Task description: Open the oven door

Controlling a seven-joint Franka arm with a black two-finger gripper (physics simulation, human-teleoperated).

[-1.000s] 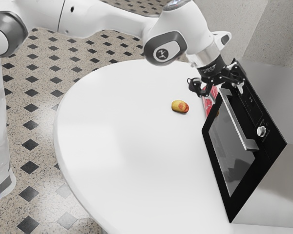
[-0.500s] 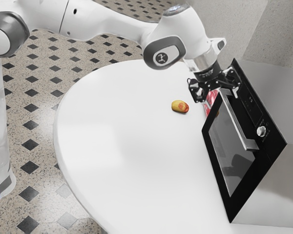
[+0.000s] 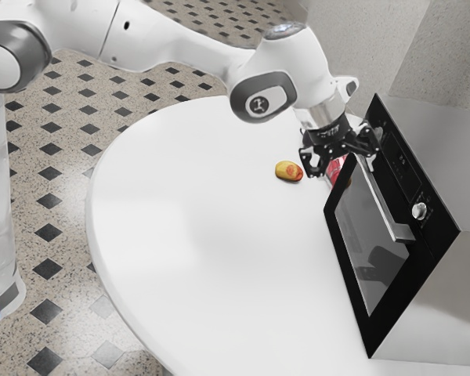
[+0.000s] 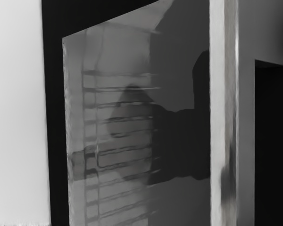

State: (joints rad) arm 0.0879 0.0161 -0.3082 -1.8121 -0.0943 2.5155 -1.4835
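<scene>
At the far end of the oven's handle, the black gripper (image 3: 342, 165) stands open, its two fingers spread wide. One finger is on the table side of the oven front; the other appears close to the handle's far end, and contact cannot be told. The silver bar handle (image 3: 385, 200) runs along the upper part of the oven door (image 3: 368, 254), which is shut. In the wrist view the handle (image 4: 223, 103) crosses in front of the dark glass door (image 4: 118, 61), with rack bars visible through the glass.
A yellow-red fruit (image 3: 288, 171) lies on the white round table (image 3: 196, 235), to the exterior view's left of the oven. A red item (image 3: 337, 170) lies behind the gripper, partly hidden. The control panel with its knob (image 3: 419, 211) is above the handle; a wall stands behind.
My hand has come lower and a little toward the exterior view's left, tilting as it moved, with the fingers still apart. The oven door has stayed still.
</scene>
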